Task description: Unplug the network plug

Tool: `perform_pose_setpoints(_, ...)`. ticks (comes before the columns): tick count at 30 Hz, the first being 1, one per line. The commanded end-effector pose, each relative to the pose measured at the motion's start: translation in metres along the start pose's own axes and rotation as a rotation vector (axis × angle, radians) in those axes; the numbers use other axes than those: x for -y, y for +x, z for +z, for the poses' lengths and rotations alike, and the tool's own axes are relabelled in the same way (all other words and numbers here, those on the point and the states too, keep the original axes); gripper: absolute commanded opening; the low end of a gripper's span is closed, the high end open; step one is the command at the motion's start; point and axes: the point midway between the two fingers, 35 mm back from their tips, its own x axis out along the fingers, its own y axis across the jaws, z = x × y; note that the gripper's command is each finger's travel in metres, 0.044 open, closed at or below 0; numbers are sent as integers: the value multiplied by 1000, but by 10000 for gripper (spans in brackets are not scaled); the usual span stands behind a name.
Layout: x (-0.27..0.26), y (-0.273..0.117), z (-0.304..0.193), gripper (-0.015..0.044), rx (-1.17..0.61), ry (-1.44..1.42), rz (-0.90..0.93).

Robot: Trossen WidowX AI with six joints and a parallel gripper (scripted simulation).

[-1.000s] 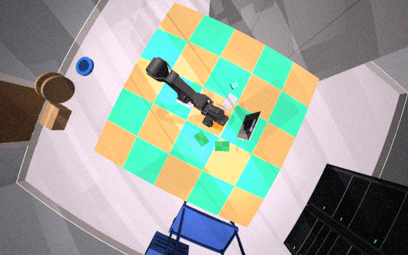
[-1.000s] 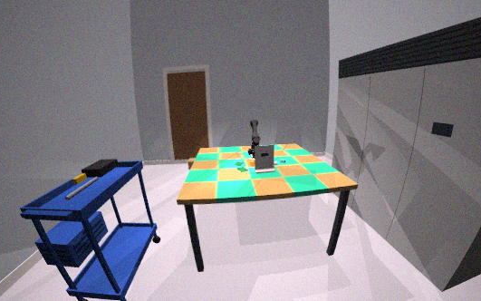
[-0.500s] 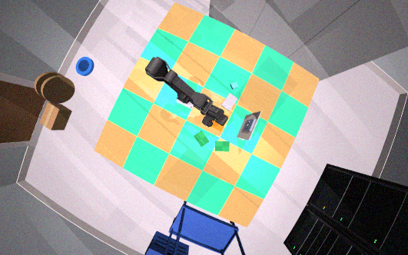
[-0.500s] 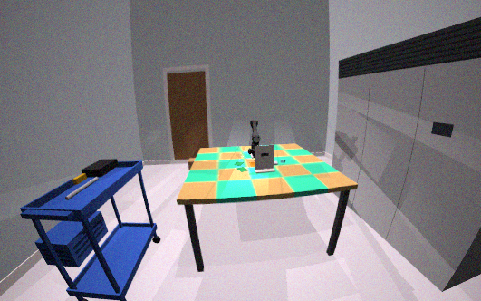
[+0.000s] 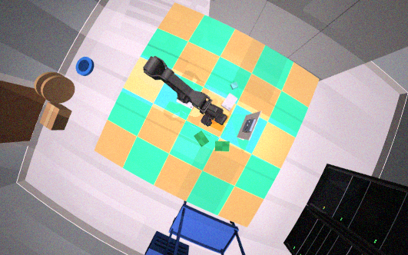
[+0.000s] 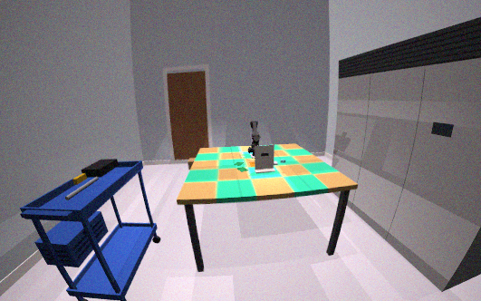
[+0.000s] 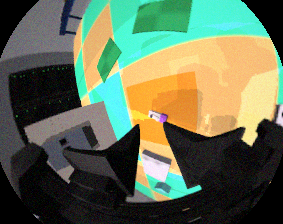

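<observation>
The plug [image 7: 157, 116], small, white and purple, shows in the wrist view just beyond the fingertips, over the orange marked square [image 7: 179, 85] [image 5: 217, 126]. It looks to lie on the square, slightly turned; exact contact with the table is hard to tell. My gripper [image 7: 150, 125] is partly open, one fingertip to each side of the plug's near end, with a gap between them and nothing gripped. The grey upright panel [image 7: 42, 131] [image 6: 264, 165] stands to the left in the wrist view, its socket block [image 7: 67, 147] partly hidden by a finger. The fingertips are hidden in the top and exterior views.
A white box [image 5: 229, 101] [image 7: 156, 165] and a small light-blue block [image 5: 233, 85] [image 7: 162, 187] lie on one side of the square. Two flat green pieces, one [image 5: 201, 138] [image 7: 163, 16] and another [image 5: 222, 146] [image 7: 109, 60], lie on the other side.
</observation>
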Motion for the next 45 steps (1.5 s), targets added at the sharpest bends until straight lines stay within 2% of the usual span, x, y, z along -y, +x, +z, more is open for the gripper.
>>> perform_pose_setpoints(1,-2,-5,0,156,2,2,5)
perform_pose_setpoints(45,-29,-49,0,156,2,2,3)
